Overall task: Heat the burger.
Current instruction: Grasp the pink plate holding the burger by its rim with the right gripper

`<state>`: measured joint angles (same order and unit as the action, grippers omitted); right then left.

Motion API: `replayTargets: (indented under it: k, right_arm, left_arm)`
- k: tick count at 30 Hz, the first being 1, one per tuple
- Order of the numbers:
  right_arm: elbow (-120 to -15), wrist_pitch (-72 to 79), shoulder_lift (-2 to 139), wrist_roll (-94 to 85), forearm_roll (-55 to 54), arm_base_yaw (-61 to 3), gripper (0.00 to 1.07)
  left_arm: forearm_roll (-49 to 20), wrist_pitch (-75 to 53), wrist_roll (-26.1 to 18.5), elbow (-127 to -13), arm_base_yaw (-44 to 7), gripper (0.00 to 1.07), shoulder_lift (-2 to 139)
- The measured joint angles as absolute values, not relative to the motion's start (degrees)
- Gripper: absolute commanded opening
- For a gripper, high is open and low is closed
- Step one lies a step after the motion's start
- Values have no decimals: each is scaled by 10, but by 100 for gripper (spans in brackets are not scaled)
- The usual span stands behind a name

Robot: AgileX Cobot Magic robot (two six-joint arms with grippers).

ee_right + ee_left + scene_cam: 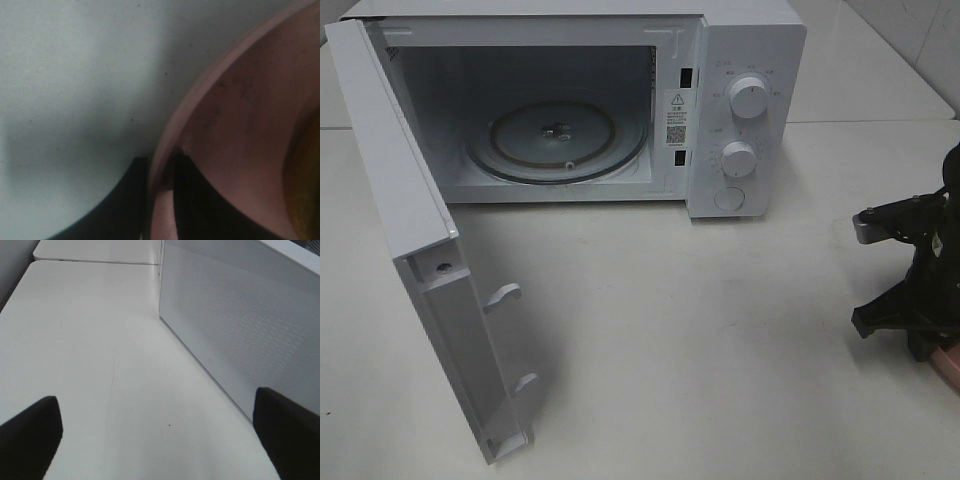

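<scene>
R arm [910, 280] sits at the far right edge of the exterior view, bent down low over the counter [700, 350]. Right claw [160, 165] straddles the rim of the pink plate [172, 125], one finger [125, 205] outside and the other inside, both pressed to it: clamped on the plate. Burger [302, 180] is on that plate, inward from the gripped rim. Only a blurry tan edge shows in the R wrist view. It can't be made out in the exterior view.

L arm isn't in the exterior view. Left claw [159, 432] has its tips wide apart w/ nothing between them, high over bare counter, just beside the microwave's perforated side wall.

Microwave [745, 60] stands at the back of the counter. Its door [400, 200] is swung fully out to the left, its edge reaching toward the front of the counter. The cavity is open w/ the glass tray [560, 140] bare. There is a wide stretch of bare counter between the R arm and the opening.
</scene>
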<state>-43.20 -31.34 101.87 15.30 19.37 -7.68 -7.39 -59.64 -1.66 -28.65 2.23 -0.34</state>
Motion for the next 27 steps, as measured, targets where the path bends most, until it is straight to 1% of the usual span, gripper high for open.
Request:
replayTargets:
  k: [6, 10, 13, 27]
  right_arm:
    - [-432, -333, 1004, 170, 211, -89, 0]
    - [-432, -363, 996, 202, 244, -113, 0]
    - [-432, -392, 996, 242, 285, -143, 0]
    - [-430, -474, 988, 295, 329, -227, 0]
  left_arm:
    - [-74, -596, -17, -286, 22, 98, -3]
    - [-74, -596, -17, -286, 22, 98, -3]
    - [-74, -596, -17, -286, 22, 98, -3]
    - [-74, -596, -17, -286, 22, 98, -3]
